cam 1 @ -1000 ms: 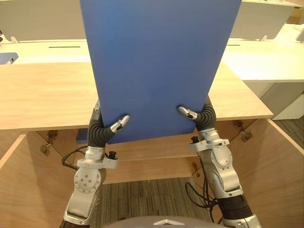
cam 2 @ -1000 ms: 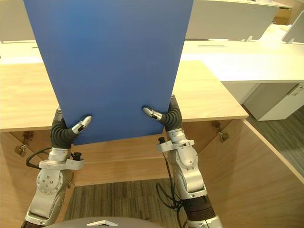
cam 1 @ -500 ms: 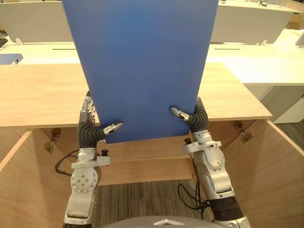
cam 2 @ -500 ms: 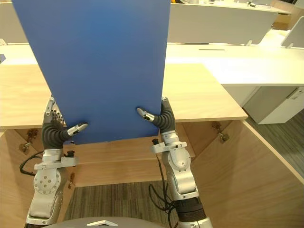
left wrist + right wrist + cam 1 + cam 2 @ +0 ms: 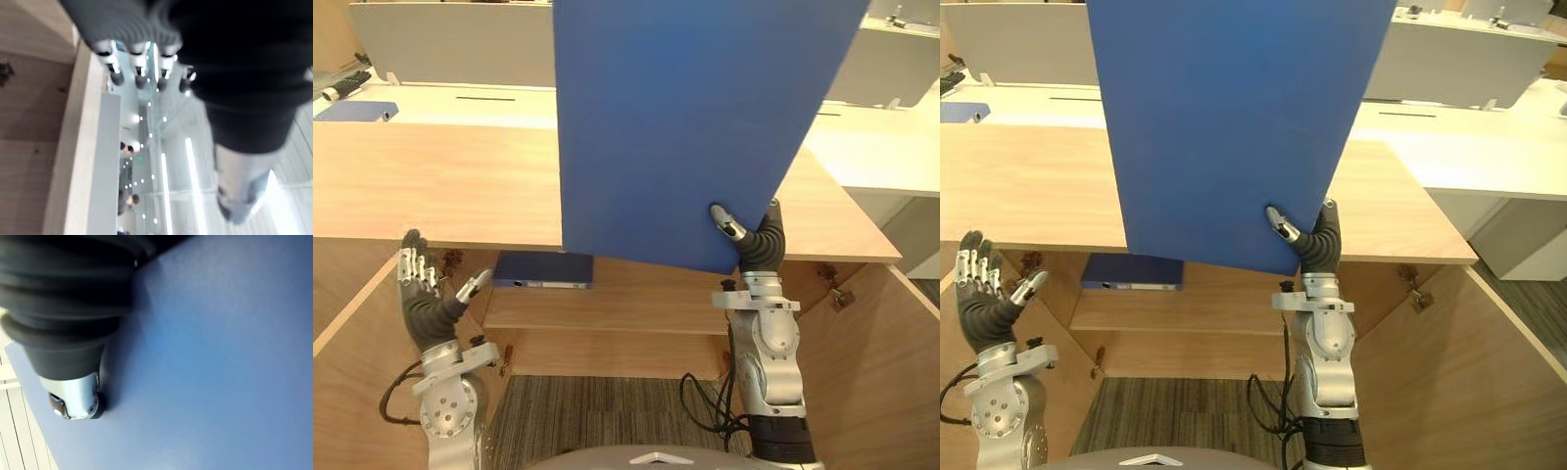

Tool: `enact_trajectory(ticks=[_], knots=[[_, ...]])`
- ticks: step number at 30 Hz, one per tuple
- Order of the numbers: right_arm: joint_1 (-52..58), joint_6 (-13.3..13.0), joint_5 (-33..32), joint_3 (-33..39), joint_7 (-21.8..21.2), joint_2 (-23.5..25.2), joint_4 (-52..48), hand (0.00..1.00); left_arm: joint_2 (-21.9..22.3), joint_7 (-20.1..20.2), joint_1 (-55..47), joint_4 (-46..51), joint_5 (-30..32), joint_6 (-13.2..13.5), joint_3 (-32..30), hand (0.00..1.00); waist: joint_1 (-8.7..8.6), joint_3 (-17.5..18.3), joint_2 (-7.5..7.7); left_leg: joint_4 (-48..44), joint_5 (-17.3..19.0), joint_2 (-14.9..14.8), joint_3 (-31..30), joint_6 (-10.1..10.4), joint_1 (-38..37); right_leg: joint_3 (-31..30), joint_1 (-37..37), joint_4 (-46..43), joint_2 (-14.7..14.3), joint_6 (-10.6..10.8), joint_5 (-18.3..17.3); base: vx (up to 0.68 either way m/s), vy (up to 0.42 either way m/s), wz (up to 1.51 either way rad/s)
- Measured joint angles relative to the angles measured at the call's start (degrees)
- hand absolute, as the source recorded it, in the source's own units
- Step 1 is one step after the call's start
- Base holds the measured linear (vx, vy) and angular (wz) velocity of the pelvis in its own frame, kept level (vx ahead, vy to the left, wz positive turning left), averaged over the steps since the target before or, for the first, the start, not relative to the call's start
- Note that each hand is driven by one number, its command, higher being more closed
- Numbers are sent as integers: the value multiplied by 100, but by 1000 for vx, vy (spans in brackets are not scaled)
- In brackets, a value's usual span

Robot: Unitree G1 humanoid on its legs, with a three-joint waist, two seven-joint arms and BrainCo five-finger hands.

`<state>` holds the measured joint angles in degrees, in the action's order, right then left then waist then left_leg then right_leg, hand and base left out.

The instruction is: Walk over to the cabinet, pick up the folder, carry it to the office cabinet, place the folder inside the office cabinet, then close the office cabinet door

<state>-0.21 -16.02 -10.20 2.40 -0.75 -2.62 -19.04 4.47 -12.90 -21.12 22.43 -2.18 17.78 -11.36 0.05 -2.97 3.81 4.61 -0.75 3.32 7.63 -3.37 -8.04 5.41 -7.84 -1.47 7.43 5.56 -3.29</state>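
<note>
- Background: an open office with white desks (image 5: 876, 147) and grey partition panels (image 5: 450, 44); grey striped carpet (image 5: 597, 416) covers the floor.
- Foreground: a light-wood office cabinet (image 5: 431, 186) with a flat top. Both of its wooden doors stand open, the left door (image 5: 347, 382) and the right door (image 5: 886, 372) angled outward toward the robot.
- Inside the cabinet, a wooden shelf (image 5: 646, 308) runs across the opening. A second folder (image 5: 540, 268), flat and dark blue, lies on the shelf's left part.
- Task item: a large, flat, rectangular blue folder (image 5: 695, 127) is held upright in the air above the front edge of the cabinet top. Its lower edge hangs just below that edge, in front of the opening.
- The right hand (image 5: 756, 243) grasps the blue folder at its lower right corner: the thumb (image 5: 73, 401) presses on the near face, and the rest of the hand sits behind the panel.
- The left hand (image 5: 426, 294) is released, with fingers (image 5: 142, 68) straight and spread. It is raised in front of the cabinet's left side, well apart from the blue folder, and holds nothing.
</note>
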Motion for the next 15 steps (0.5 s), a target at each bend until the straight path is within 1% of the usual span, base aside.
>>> enact_trajectory(ticks=[2, 5, 12, 15], knots=[[2, 0, 47, 93, 7, -1, -19, 100, 27, -80, -58, -159, -2, -30, -144, 0, 6, 1, -2, 0, 0, 6, -6, -1, 0, 7, -3, -1, 8, 0, 0, 0, 0, 0], [2, 0, 46, 132, 8, -1, -23, 100, 69, -93, -124, -466, 1, -114, -332, 0, 7, 1, 1, 0, -1, 7, -12, -2, 1, 12, -4, -5, 18, 1, 0, 0, 0, 0], [5, 0, 46, 105, 0, 2, -79, 100, 57, -54, -135, -1376, 114, -310, -373, 0, 25, -9, 7, 0, 4, 12, -15, 5, 5, 14, 3, -10, 28, 0, -2, 0, 0, 0], [62, 0, 36, 55, -3, -1, -223, 100, 44, -20, -132, -1907, 133, -402, -333, 0, 27, -28, 4, -1, 19, 9, -9, 28, 10, 11, 10, -2, 27, 1, -2, 0, 0, 0]])
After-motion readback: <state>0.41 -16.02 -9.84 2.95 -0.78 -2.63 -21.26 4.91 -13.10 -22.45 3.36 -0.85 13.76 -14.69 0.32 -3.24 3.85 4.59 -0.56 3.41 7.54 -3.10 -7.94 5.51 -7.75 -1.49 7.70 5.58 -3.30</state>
